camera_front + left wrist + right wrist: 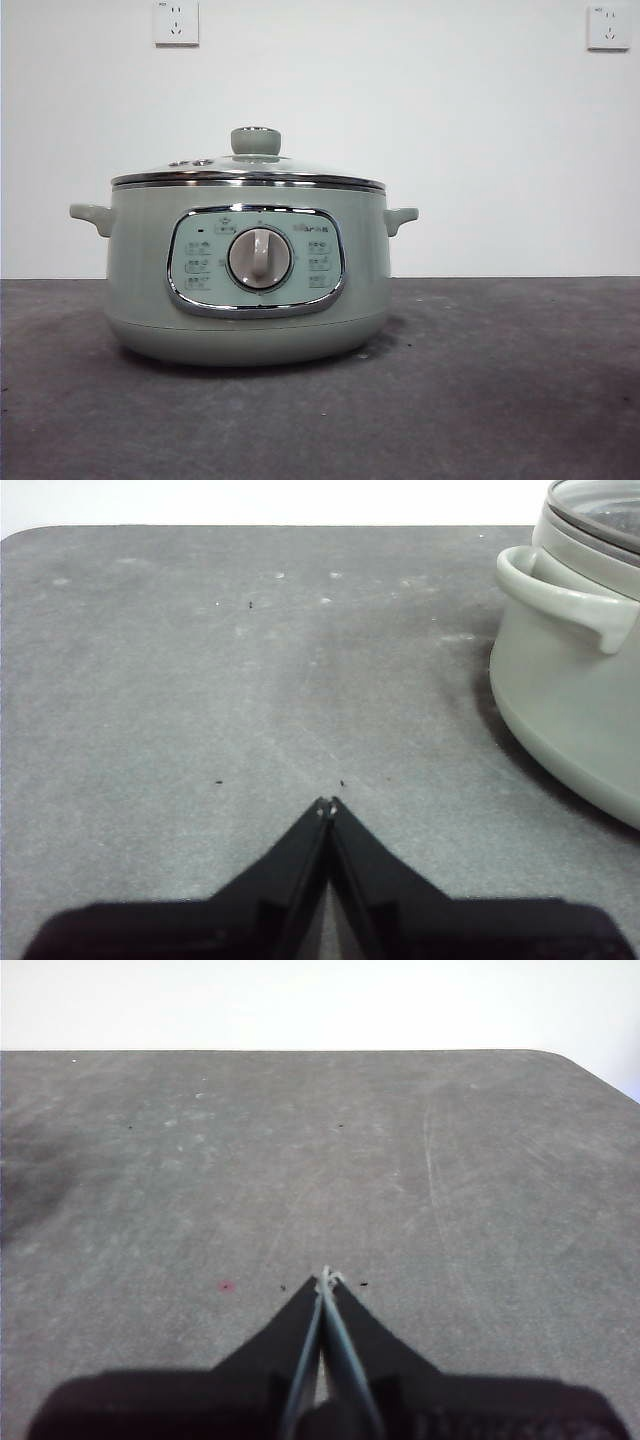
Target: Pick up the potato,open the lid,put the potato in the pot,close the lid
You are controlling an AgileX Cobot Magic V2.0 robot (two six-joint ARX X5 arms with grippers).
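The sage-green pot (245,290) stands on the dark table in the front view, with a grey dial (260,258) on its chrome-framed panel. The glass lid (248,175) sits closed on it, with its green knob (256,140) on top. The pot's side and one handle also show in the left wrist view (565,670). The potato is not in view. My left gripper (328,805) is shut and empty above bare table beside the pot. My right gripper (326,1278) is shut and empty above bare table, with no object near it.
The grey table (500,390) runs to a white wall with two sockets (176,22). The table's rounded far corners show in both wrist views (30,540).
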